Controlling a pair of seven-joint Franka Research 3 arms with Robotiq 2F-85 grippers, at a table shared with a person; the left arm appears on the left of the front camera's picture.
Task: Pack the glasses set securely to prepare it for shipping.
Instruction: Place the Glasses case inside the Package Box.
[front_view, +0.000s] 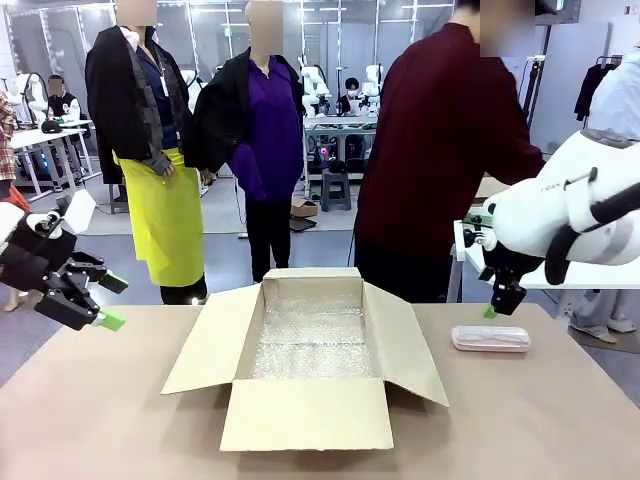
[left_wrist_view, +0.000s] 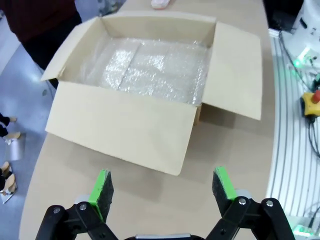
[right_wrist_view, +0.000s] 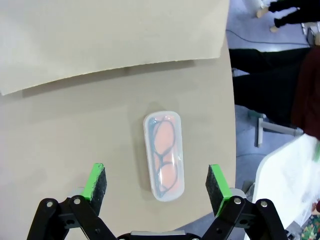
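Big brown table (front_view: 100, 420). In the middle sits a cardboard box (front_view: 310, 400), open on top, all 4 flaps folded out. The near flap hangs toward the robot. Inside, bubble wrap (front_view: 315, 340) covers the bottom.

L claw (front_view: 112, 302) hangs in the air at the left edge of the table, well apart from the box. Its 2 green pads are wide apart w/ nothing btw them. In the left wrist view it looks down at the box from the side.

Right of the box, a bit apart from the right flap, the pink case (front_view: 490, 338) lies flat on the table, clear lid up. A blue-grey pair of glasses shows thru the lid. Seen from the front, its long side runs left to right, along the table's far edge.

R claw (front_view: 497, 305) hangs well above the case, pointing down. Its pads are wide apart, not pinching the case.

Far side: a person in a dark red top (front_view: 440, 150) stands behind the box.
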